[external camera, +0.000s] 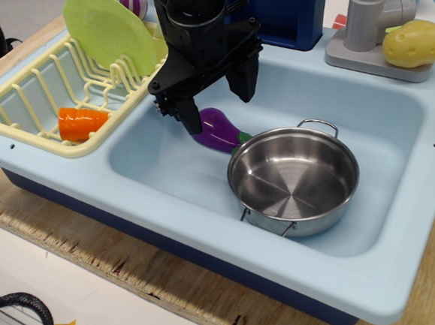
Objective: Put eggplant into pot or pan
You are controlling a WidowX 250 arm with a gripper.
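Plywood counter [66, 246] carries your pale blue sink [377, 270], which fills most of the view. At 10 o'clock on the sink's deck you have a yellow rack [17, 110] holding a green plate [109, 32] on edge and an orange toy carrot on its side. At 2 o'clock stands a grey faucet [368, 15] with a yellow potato [415, 43] on its base.

Your arm [199, 28] comes down from 12 o'clock over the basin, and the pincer [220, 102] hangs with its two black fingers spread apart, gripping nothing. The left finger tip [190, 119] sits right at the eggplant's rounded end; you cannot tell whether it touches.

Inside the basin, just right of centre, your steel pot [294, 180] sits upright, wire handles at 1 and 7 o'clock.

The eggplant [219, 130] lies on the basin floor at the pot's 10 o'clock, outside it, its green cap against or just beside the pot's rim.
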